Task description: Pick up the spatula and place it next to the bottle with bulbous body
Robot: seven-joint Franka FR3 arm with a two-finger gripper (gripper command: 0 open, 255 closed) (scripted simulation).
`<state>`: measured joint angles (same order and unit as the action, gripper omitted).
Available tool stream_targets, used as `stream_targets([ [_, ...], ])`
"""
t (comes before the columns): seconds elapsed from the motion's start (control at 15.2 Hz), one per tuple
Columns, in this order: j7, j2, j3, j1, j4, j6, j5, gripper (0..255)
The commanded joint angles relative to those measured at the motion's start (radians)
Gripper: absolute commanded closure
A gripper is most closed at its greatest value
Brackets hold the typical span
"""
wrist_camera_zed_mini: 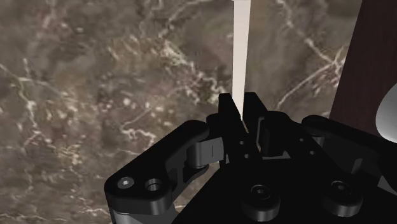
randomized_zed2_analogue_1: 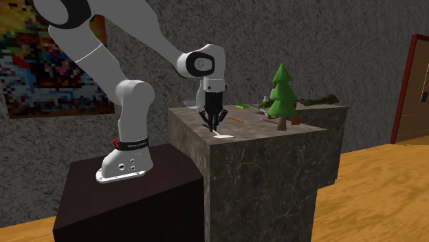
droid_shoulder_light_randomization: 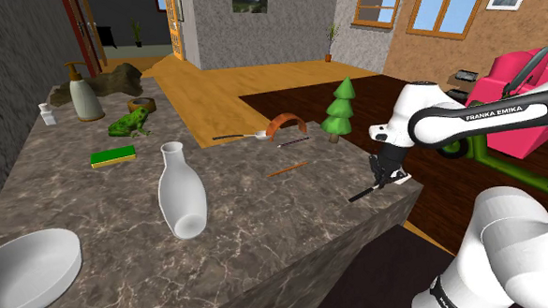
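My gripper [randomized_zed2_analogue_1: 213,125] clenched on spatula [wrist_camera_zed_mini: 240,51], pinching thin pale strip across narrow width, likely so it won't twist. Spatula low at marble counter [droid_shoulder_light_randomization: 265,224] corner, well apart from white bulbous bottle [droid_shoulder_light_randomization: 182,194]. Lift comes next, I judge.

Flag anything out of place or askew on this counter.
The spatula is at the counter's corner by the stand, right at the edge, apart from the other things; the tool is shut on it. Nothing looks spilled or broken.
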<state>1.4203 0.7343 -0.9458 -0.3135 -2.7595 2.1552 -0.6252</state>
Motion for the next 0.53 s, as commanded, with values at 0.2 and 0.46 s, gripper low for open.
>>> stream_targets([
  [0.2,0.000,0.000,0.000,0.000,0.000,0.000,0.000,255],
  [0.46,0.000,0.021,0.023,0.006,0.013,-0.036,0.012,255],
])
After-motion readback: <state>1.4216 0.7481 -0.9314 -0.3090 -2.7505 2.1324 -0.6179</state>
